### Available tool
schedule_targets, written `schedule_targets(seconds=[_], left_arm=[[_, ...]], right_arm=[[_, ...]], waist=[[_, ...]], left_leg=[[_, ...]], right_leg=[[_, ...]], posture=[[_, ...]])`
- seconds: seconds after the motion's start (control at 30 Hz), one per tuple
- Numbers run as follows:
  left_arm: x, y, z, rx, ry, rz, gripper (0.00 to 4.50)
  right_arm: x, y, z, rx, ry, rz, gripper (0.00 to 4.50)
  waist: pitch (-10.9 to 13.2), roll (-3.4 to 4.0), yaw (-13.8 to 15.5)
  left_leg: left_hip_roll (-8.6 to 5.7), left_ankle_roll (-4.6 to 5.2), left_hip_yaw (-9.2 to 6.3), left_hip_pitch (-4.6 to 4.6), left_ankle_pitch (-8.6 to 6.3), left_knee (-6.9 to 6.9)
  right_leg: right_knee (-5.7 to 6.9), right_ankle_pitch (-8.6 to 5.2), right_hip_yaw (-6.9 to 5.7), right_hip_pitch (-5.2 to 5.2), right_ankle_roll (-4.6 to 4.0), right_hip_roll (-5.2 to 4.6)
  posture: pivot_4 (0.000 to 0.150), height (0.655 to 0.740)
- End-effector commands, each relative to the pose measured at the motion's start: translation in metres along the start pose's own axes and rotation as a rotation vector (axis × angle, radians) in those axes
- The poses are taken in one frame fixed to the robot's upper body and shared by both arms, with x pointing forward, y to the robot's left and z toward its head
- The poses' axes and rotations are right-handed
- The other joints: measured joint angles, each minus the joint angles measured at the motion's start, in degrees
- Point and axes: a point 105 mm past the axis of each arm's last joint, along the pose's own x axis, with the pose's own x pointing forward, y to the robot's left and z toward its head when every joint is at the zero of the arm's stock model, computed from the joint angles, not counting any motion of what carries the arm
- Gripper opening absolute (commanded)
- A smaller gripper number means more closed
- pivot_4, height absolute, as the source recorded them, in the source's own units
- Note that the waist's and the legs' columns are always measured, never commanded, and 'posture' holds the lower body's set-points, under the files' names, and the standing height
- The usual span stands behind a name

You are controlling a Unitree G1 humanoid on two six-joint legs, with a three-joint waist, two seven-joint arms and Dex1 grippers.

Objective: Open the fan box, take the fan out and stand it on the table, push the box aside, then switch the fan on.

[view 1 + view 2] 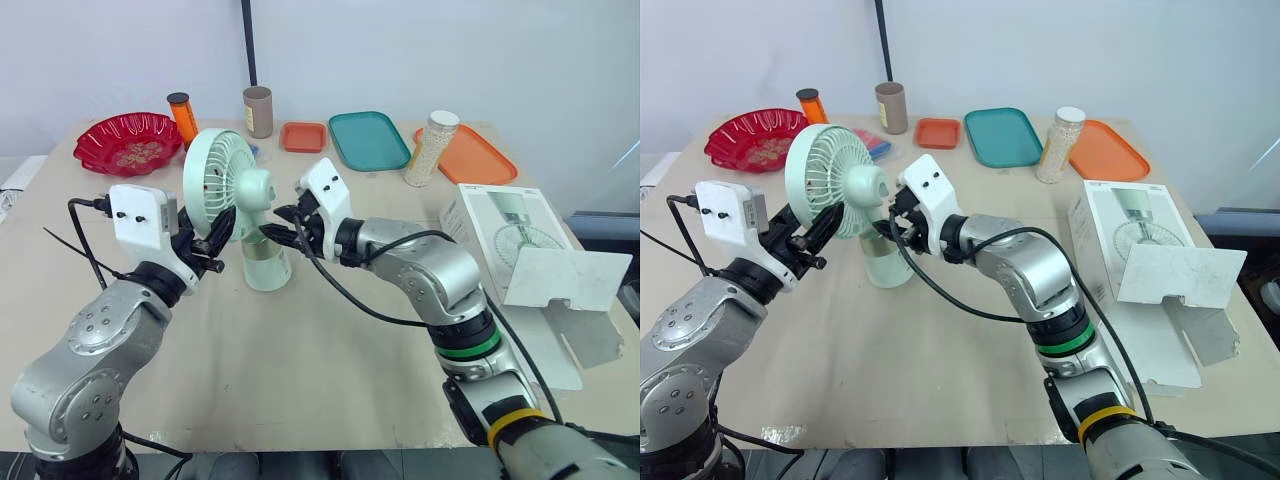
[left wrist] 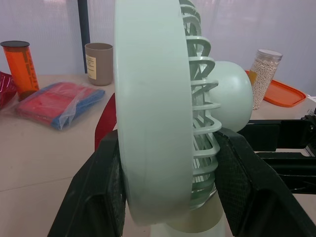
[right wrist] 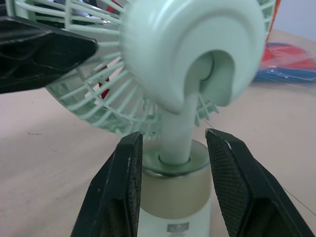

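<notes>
The pale green fan (image 1: 225,180) stands upright on its cream base (image 1: 266,268) at the middle of the table. My left gripper (image 1: 218,240) is shut on the fan's head, one finger (image 2: 101,187) on the front of the cage and the other on its back. My right gripper (image 1: 277,228) reaches in from the right and is open, its fingers (image 3: 126,173) on either side of the stem just above the base. The white fan box (image 1: 505,235) lies at the table's right edge with its flap (image 1: 565,278) hanging open.
Along the back of the table stand a red bowl (image 1: 128,142), an orange canister (image 1: 182,115), a brown cup (image 1: 258,110), a small orange tray (image 1: 303,136), a teal tray (image 1: 368,138), a jar of white beads (image 1: 432,148) and an orange tray (image 1: 475,158). A red and blue packet (image 2: 57,101) lies behind the fan.
</notes>
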Motion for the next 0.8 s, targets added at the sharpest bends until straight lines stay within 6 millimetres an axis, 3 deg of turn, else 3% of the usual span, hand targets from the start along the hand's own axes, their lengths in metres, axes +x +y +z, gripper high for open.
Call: schedule_targets(seconds=[0.03,0.8], left_arm=[[-0.004,-0.003,0.021,0.027,-0.1,-0.014,1.95],[-0.007,-0.003,0.02,0.018,-0.098,-0.002,1.95]], right_arm=[[0.001,0.002,0.015,-0.038,-0.05,0.007,2.05],[0.019,0.0,0.009,0.01,-0.054,-0.016,2.05]], waist=[[0.0,0.0,0.0],[0.0,0.01,-0.03]], left_leg=[[0.0,0.0,0.0,0.0,0.0,0.0],[0.0,-0.02,0.0,0.01,0.01,-0.01]], right_leg=[[0.0,0.0,0.0,0.0,0.0,-0.01],[0.03,0.01,-0.01,-0.02,-0.01,0.0]], posture=[[0.15,0.74],[0.15,0.74]])
